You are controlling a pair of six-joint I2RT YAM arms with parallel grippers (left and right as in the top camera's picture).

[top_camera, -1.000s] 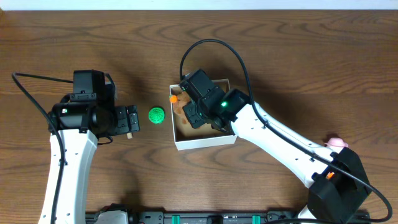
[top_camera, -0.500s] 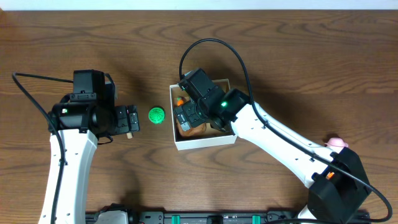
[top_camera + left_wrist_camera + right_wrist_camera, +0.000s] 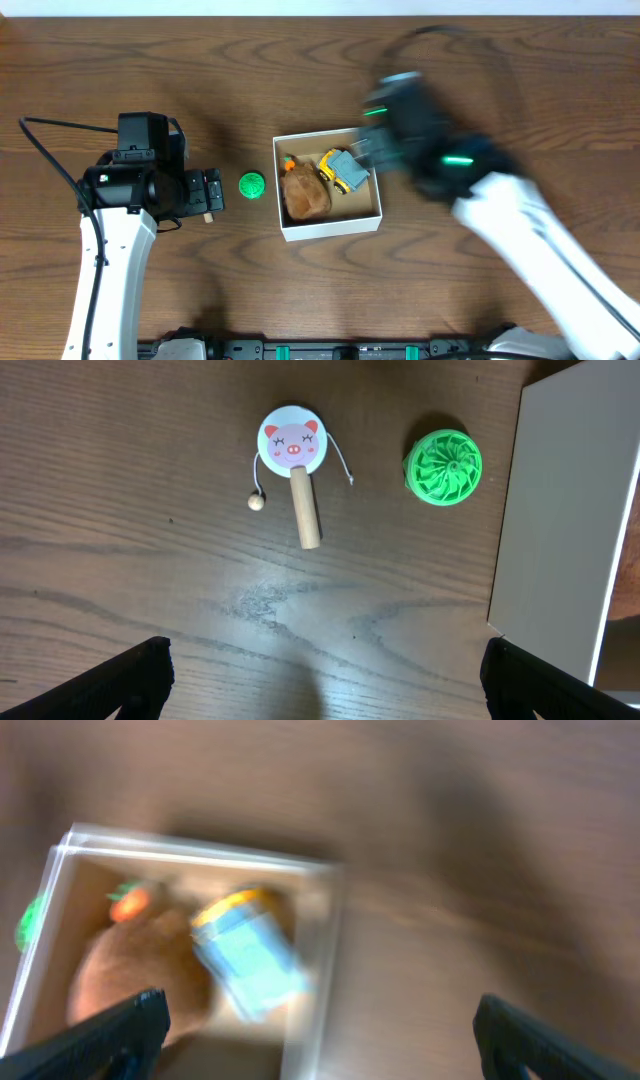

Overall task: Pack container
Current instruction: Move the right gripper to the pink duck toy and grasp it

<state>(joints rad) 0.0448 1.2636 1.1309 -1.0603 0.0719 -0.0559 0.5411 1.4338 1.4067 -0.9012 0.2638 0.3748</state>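
the container (image 3: 330, 229) sits mid-table with a brown soft toy (image 3: 305, 197), a yellow-and-grey truck (image 3: 345, 170) and a small orange piece (image 3: 289, 162) already inside. the right gripper (image 3: 320, 1035) is spread wide and empty, and its arm is a motion-blurred smear at about 2 o'clock of the box, so the next pick looks like the right arm's job. the left gripper (image 3: 325, 665) hangs above the table with its jaws wide and nothing between them. it is at 9 o'clock of the green ball (image 3: 251, 185), which lies just beside the box's 9 o'clock wall. its wrist camera also shows a pig-face rattle drum (image 3: 292, 445) at 9 o'clock of the ball, apart from it. to do this well, i'd centre the jaws over one toy only and come straight down. close across the ball's middle, since it will likely roll. for the drum, grip the wooden handle and mind the bead on its string. lift clear of the white rim, then release low over the bare corner at 5 o'clock.
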